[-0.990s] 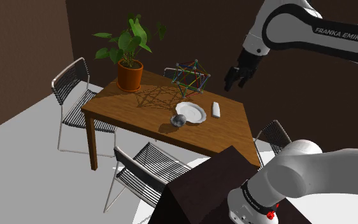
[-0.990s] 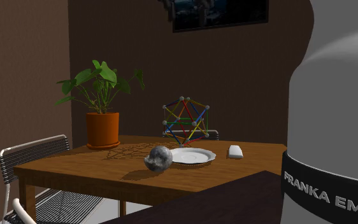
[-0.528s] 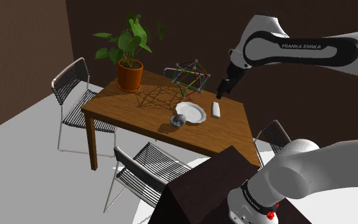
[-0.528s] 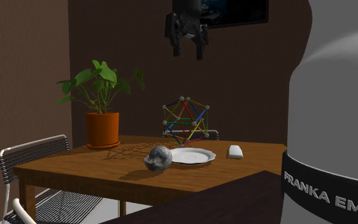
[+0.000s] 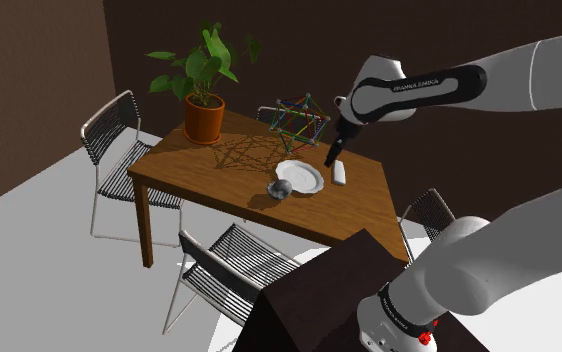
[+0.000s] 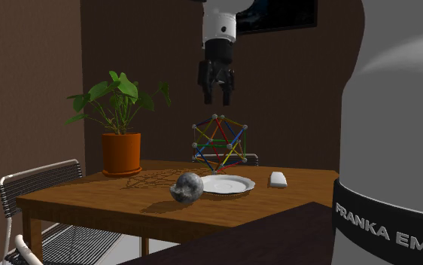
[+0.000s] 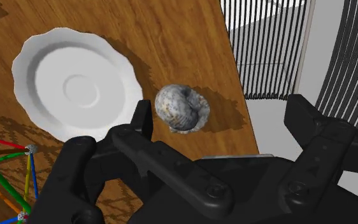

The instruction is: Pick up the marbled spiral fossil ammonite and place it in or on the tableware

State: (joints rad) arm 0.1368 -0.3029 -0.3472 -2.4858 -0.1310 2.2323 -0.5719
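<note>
The marbled grey spiral ammonite (image 5: 282, 188) (image 6: 187, 187) (image 7: 181, 108) lies on the wooden table (image 5: 219, 170), touching nothing, just beside the white scalloped plate (image 5: 300, 176) (image 6: 225, 184) (image 7: 76, 83). My black gripper (image 5: 331, 158) (image 6: 218, 100) (image 7: 222, 118) hangs open well above the table, over the area around the plate. In the wrist view the ammonite sits far below, close to one fingertip (image 7: 143, 114). Nothing is between the fingers.
A coloured rod-and-ball frame toy (image 5: 301, 122) (image 6: 219, 143) stands behind the plate. A small white object (image 5: 339, 172) (image 6: 278, 179) lies beside the plate. A potted plant (image 5: 204, 110) (image 6: 120, 150) occupies the far corner. Wire chairs (image 5: 119, 160) surround the table.
The arm has swung down and towards the shoulder view's left, bringing the gripper from high beside the table to above the plate. The ammonite and plate have not moved.
</note>
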